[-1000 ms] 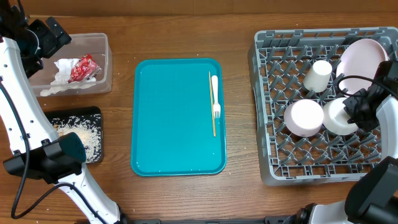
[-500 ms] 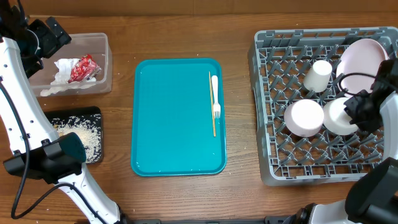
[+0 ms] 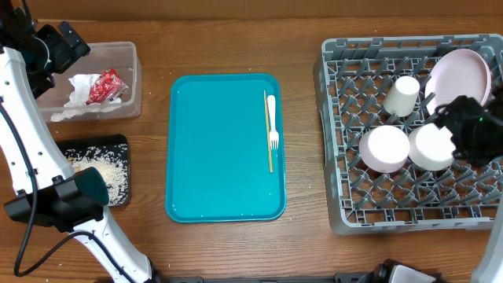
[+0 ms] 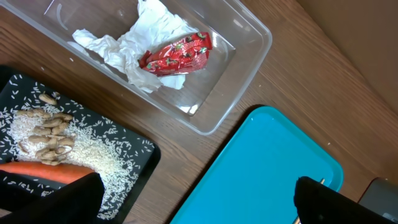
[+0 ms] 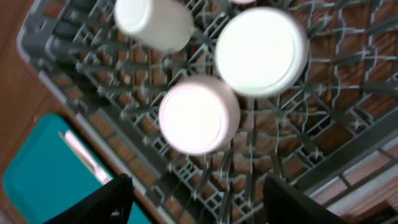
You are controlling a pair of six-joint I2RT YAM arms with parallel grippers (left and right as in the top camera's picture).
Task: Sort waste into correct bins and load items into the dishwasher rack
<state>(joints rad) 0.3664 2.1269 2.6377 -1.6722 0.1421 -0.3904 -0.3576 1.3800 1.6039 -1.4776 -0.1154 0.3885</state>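
Observation:
The grey dishwasher rack [image 3: 338, 196] at the right holds two upturned white bowls [image 3: 384, 149] [image 3: 431, 148], a white cup [image 3: 402, 96] and a pale plate [image 3: 458, 79]. My right gripper [image 3: 462, 126] is open and empty, above the rack just right of the bowls; in the right wrist view its fingers [image 5: 199, 205] hang over the rack [image 5: 323, 143] below both bowls [image 5: 199, 115] [image 5: 262, 50]. A white fork [image 3: 272, 122] and a wooden stick [image 3: 267, 134] lie on the teal tray [image 3: 220, 149]. My left gripper [image 3: 59, 43] [image 4: 193, 205] is open and empty.
The clear tub [image 3: 130, 75] [image 4: 245, 68] holds white napkins [image 4: 143, 43] and the red wrapper [image 4: 176, 54]. The black tray [image 3: 118, 145] [image 4: 134, 171] holds rice, food scraps and an orange carrot [image 4: 50, 171]. The teal tray's corner [image 4: 273, 174] shows beside it.
My right gripper has risen off the right bowl, which now stands in the rack. The left arm has not moved.

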